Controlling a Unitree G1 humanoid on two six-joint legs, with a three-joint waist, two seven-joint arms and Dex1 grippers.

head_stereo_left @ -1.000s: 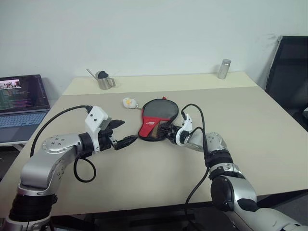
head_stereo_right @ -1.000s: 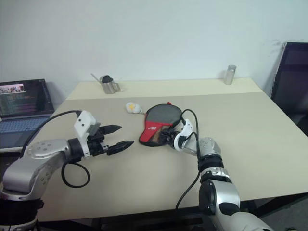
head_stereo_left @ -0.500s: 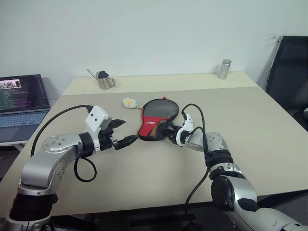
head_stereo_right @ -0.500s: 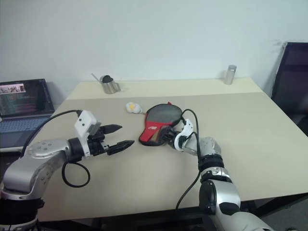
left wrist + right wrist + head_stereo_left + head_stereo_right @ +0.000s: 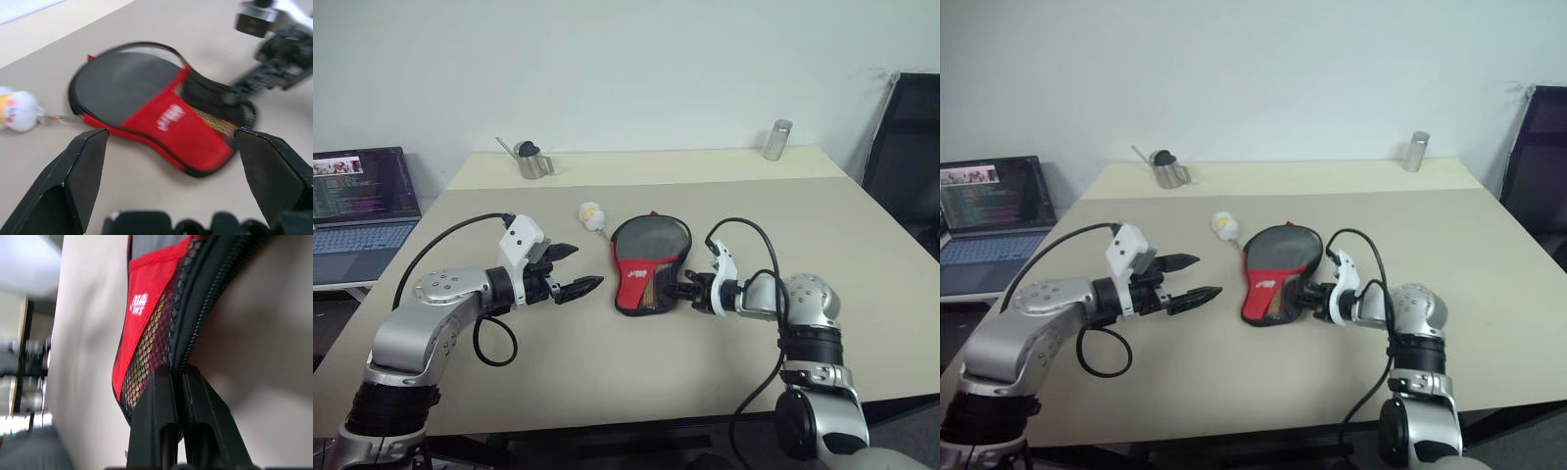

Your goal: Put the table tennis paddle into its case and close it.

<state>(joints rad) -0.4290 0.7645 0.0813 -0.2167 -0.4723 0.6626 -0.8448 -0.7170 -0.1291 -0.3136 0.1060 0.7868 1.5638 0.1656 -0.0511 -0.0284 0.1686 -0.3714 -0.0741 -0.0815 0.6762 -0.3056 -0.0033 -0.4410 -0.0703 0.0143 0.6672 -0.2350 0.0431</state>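
Case (image 5: 646,264) lies flat mid-table (image 5: 862,255), round black end toward the far side, red lettered part and mesh pocket toward the near edge. Paddle handle stripes show through the mesh, so the paddle sits inside. Right gripper (image 5: 672,290) has its 2 fingers pinched together on the case's zipper edge at the mesh end. Left gripper (image 5: 576,269) hovers just left of the case, fingers spread wide, holding nothing, not touching it. A small white and yellow keychain toy (image 5: 592,212) lies just beyond the case's far-left rim.
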